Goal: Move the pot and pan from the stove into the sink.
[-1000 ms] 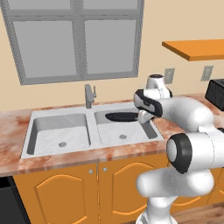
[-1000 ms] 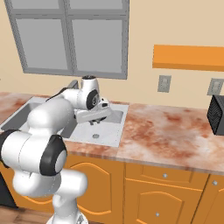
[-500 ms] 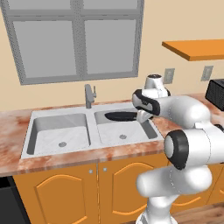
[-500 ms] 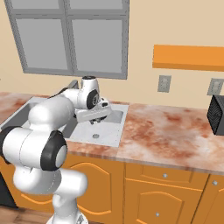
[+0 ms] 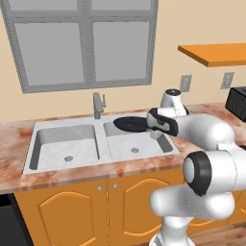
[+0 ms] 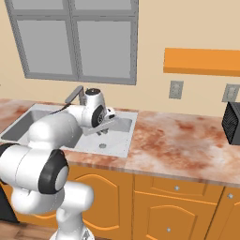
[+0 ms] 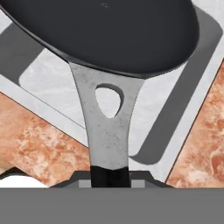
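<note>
One item in hand: our tool (image 7: 109, 175) grips the pan (image 5: 132, 124) by its handle, sink (image 5: 72, 166) right below, so we'd lower and release next.

Beige wall (image 5: 168, 57), grey-framed window (image 5: 86, 43) above marbled reddish counter (image 6: 187, 145). Orange cabinets (image 5: 72, 211) below, orange shelf (image 6: 201, 61) at right, two wall outlets (image 6: 176, 89).

Double window (image 5: 86, 45) above counter; orange shelf (image 5: 216, 53) right; wall outlets (image 6: 176, 89); black appliance (image 6: 232, 123) on marble counter (image 6: 183, 145).
</note>
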